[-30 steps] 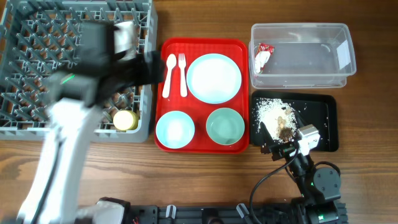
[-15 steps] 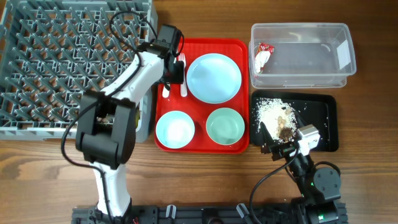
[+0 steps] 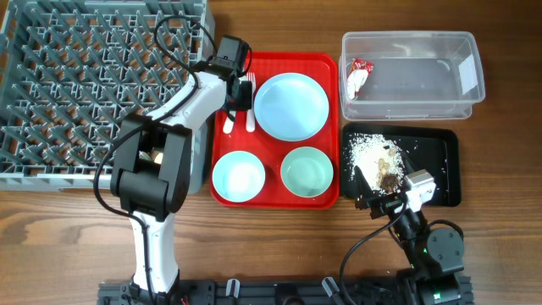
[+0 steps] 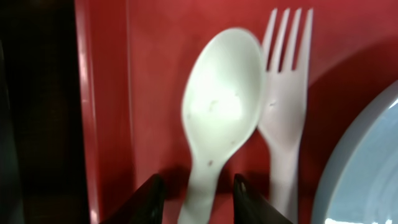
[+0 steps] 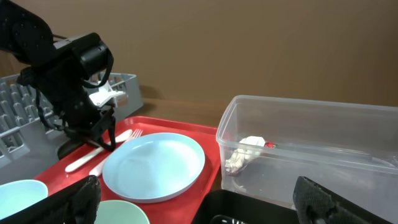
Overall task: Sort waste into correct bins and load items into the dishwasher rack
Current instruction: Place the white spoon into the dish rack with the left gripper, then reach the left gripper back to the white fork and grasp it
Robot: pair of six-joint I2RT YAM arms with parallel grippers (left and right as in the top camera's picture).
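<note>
My left gripper [image 3: 232, 95] is down on the red tray's far-left corner. Its jaws straddle the white spoon's [image 4: 221, 112] handle, open, with a thin gap showing on each side [image 4: 199, 200]. The white fork [image 4: 286, 93] lies just right of the spoon, next to the pale blue plate [image 3: 291, 105]. Two bowls sit at the tray's front. The grey dishwasher rack [image 3: 51, 180] stands on the left. My right gripper [image 3: 388, 200] stands wide open and empty [image 5: 199, 208] at the black tray's near edge.
The clear tub [image 3: 440, 89] at the back right holds the red-and-white wrapper [image 3: 359, 76]. White crumbs and brown bits [image 3: 374, 154] lie in the black tray [image 3: 445, 161]. The red tray [image 3: 271, 59] sits between rack and bins. My left arm crosses the rack's right edge.
The left arm swung from over the rack to the red tray's far-left corner and came down over the spoon, its jaws narrowing around the handle. The right arm has not moved.
</note>
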